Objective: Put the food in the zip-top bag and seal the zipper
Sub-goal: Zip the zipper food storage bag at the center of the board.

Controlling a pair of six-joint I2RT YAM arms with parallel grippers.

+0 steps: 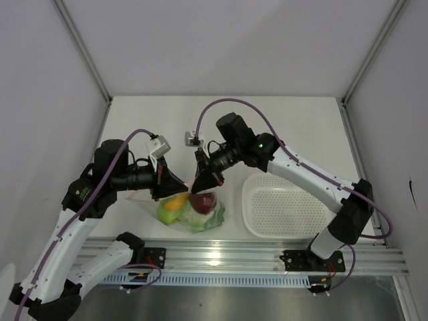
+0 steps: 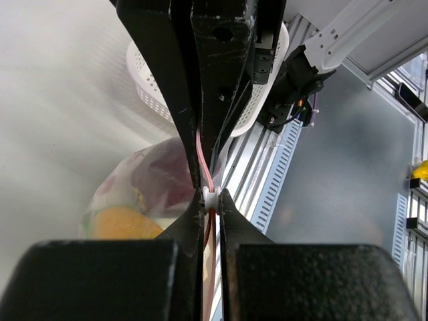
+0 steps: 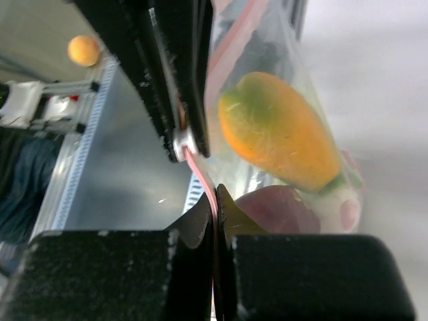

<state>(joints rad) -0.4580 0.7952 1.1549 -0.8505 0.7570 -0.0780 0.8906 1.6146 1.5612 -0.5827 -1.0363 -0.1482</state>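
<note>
- Which step is this?
- Sealing, I judge. The food (image 1: pixel 194 208) is already inside the zip-top bag (image 1: pixel 212 219), at the near edge of the bench (image 1: pixel 281 127), left of centre.
- And the grippers?
- The left gripper (image 2: pixel 210 200) and right gripper (image 3: pixel 215 200) both pinch the zipper (image 2: pixel 202 157), tips close together.
- Next?
- Probably sliding apart along the strip, keeping pressure.

You see your left gripper (image 1: pixel 171 184) and right gripper (image 1: pixel 199 185) meeting over the zip-top bag (image 1: pixel 189 215), apparently pinching its top edge. A dark red apple (image 1: pixel 206 199) and yellow-orange fruit (image 1: pixel 177 201) sit inside it. The white basket (image 1: pixel 284 204) lies near its right side.
</note>
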